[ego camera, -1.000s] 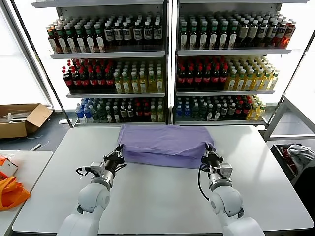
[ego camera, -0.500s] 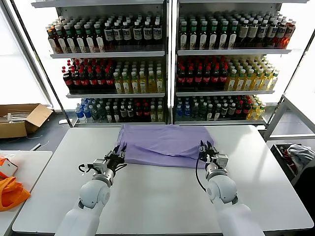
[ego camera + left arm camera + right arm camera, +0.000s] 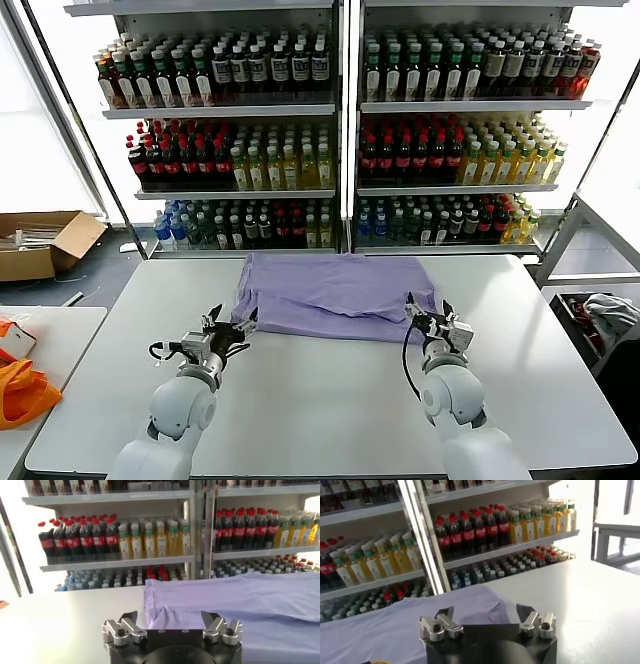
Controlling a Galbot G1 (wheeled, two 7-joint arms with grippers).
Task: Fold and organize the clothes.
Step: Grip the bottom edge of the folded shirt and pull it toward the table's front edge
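Writing: none can be read on the shirt or the bottle labels.
T-shirt [image 3: 335, 293]: thin lavender cloth, folded into a soft rectangle with gentle creases, lying flat at the far middle of the white table [image 3: 330, 400].
Left gripper [image 3: 230, 335]: fingers spread, holding nothing, just off the shirt's near left corner.
Right gripper [image 3: 428, 318]: fingers spread, empty, at the near right corner.
Behind: shelves [image 3: 340, 110] of capped bottles.

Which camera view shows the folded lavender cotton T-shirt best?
The head view: the whole folded lavender cotton T-shirt lies flat on the white table, most of its outline visible. The left wrist view shows only one corner and edge; the right wrist view only a partial stretch.
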